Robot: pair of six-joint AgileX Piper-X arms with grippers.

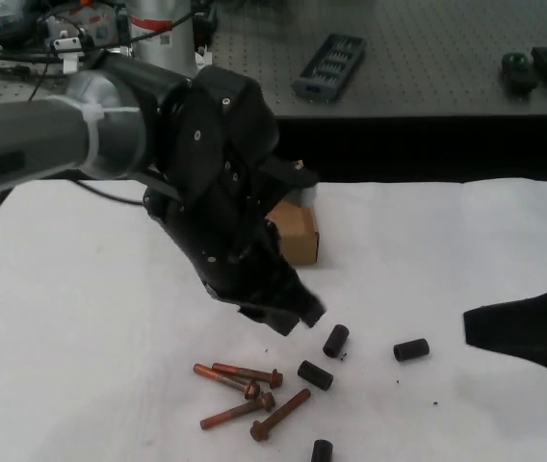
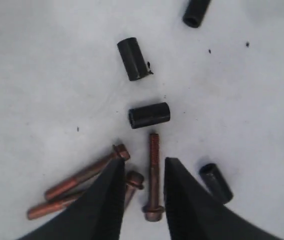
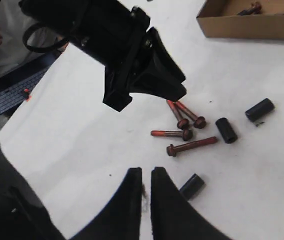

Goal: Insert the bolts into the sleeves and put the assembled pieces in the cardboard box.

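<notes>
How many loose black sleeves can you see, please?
4 sleeves: one by the left pincer, one beside the bolts, one farther right, one nearest the camera; others may be hidden.

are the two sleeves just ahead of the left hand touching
Apart: the left wrist view shows white cloth between the far sleeve and the near sleeve.

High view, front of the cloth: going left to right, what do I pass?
Bolts → three bunched sleeves → lone sleeve → right pincer.
</notes>
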